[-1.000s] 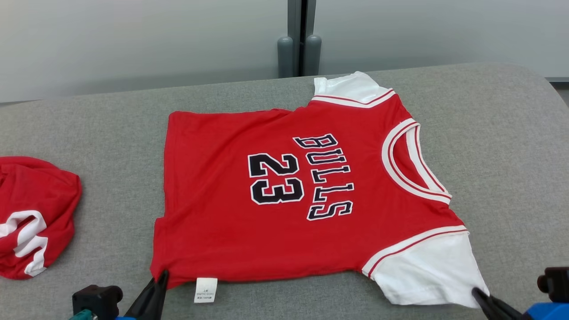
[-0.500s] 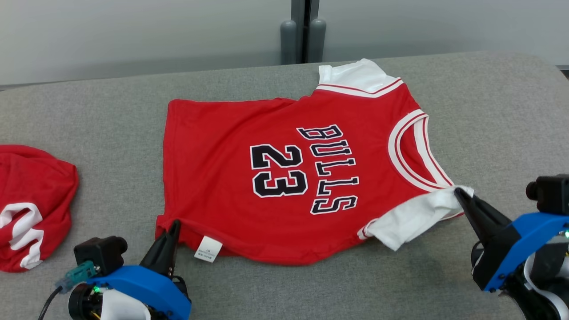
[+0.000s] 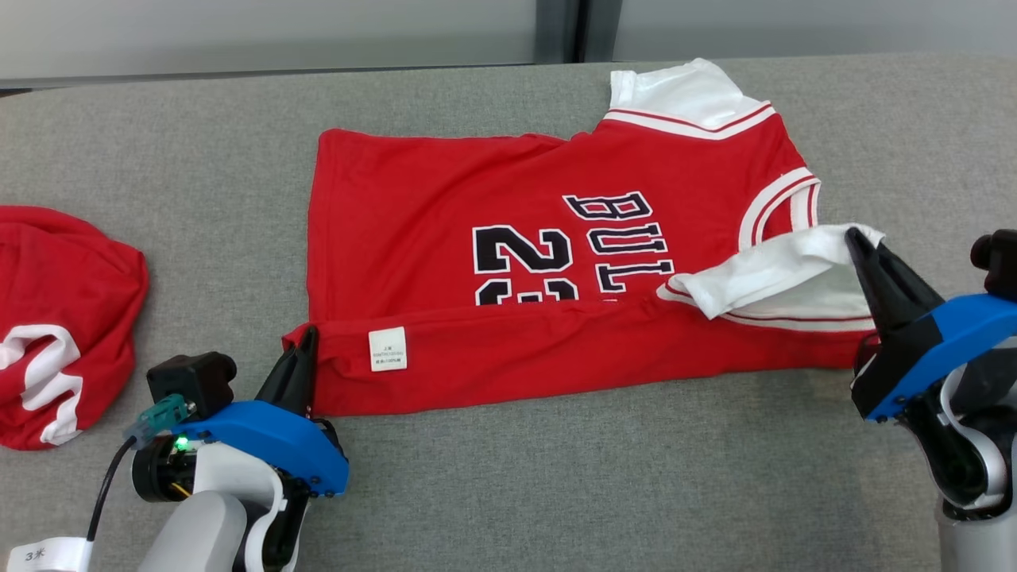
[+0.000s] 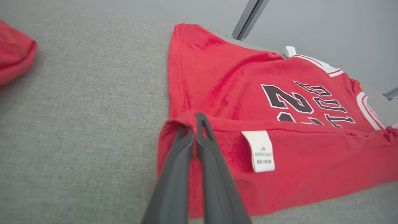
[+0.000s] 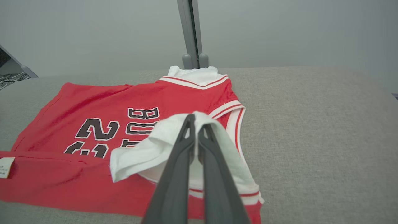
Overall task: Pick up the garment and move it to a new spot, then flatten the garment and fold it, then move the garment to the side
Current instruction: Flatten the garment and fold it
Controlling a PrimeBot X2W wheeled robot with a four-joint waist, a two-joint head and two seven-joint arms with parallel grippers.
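Fold step, judged about halfway. Left gripper fingers are pressed together, clamped on the near hem corner of the jersey. Right gripper fingers are likewise clamped, on the tip of the near white sleeve. Pinching both near corners lets the near side go over as 1 flap with a straight fold line.

The jersey lies on the table, flat beyond both fingertips. Its near strip is doubled over between the 2 grippers and covers the lower half of "23". The label is just right of the left fingers, face up. The sleeve drapes left of the right fingers, raised off the body. The 2nd red garment is well left of the left fingers, apart from them. Next is likely to carry the flap further and release evenly.
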